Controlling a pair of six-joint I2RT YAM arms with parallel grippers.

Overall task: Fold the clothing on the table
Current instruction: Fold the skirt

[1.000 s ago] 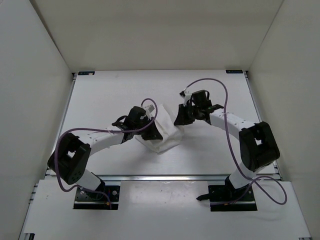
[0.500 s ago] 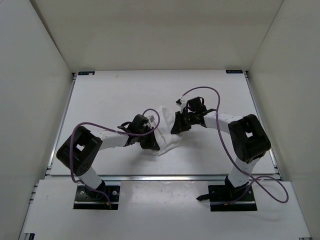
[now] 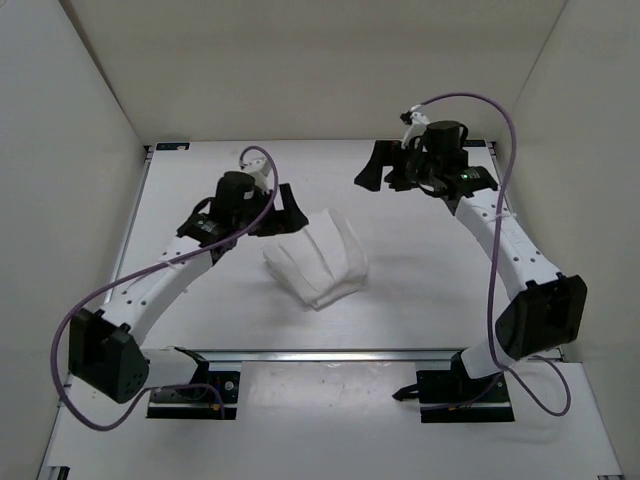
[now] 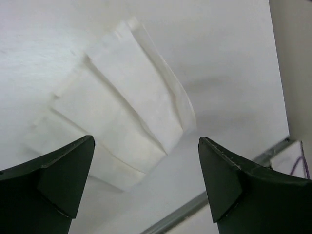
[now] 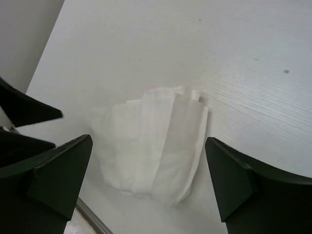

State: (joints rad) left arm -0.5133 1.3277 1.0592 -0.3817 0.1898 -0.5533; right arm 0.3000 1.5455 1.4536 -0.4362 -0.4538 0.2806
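The clothing [image 3: 318, 262] lies folded small in the middle of the table [image 3: 430, 290], so the job looks nearly done, with the left gripper [image 4: 145, 141] and right gripper [image 5: 148, 140] up high, wide open, holding nothing

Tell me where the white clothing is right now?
In the top view, the clothing lies near the middle of the table, between the left gripper and the right gripper, touching neither.

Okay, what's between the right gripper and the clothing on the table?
Nothing but bare table. In the top view the stretch from the right gripper to the clothing holds no other object; the right wrist view agrees.
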